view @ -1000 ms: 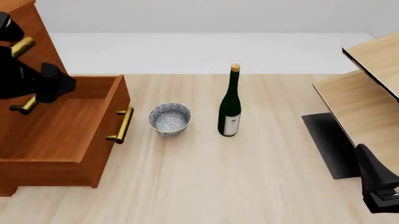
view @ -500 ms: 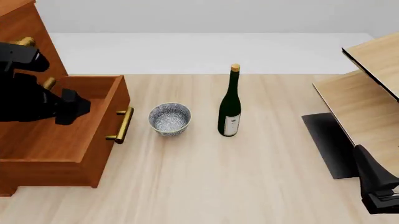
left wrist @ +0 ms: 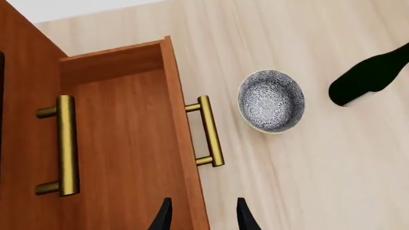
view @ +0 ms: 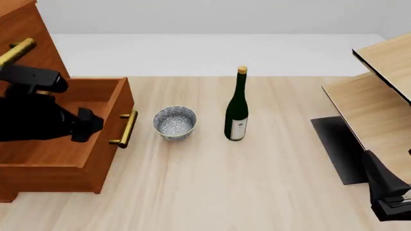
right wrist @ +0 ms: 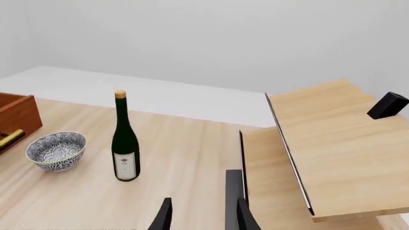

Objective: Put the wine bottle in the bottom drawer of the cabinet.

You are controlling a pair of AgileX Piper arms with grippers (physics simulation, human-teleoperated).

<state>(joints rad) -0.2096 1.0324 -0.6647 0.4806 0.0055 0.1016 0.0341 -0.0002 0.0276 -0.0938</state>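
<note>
Hovering L fingers apart over bottom drawer | R prob. open, empty

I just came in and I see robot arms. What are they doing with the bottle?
Nobody holds the wine bottle yet. It stands upright on the table beside a speckled bowl. The bottom drawer of the cabinet is pulled open, and the left gripper hovers open over the drawer's front edge. The right gripper waits open near the pale shelf unit, holding nothing.
</note>
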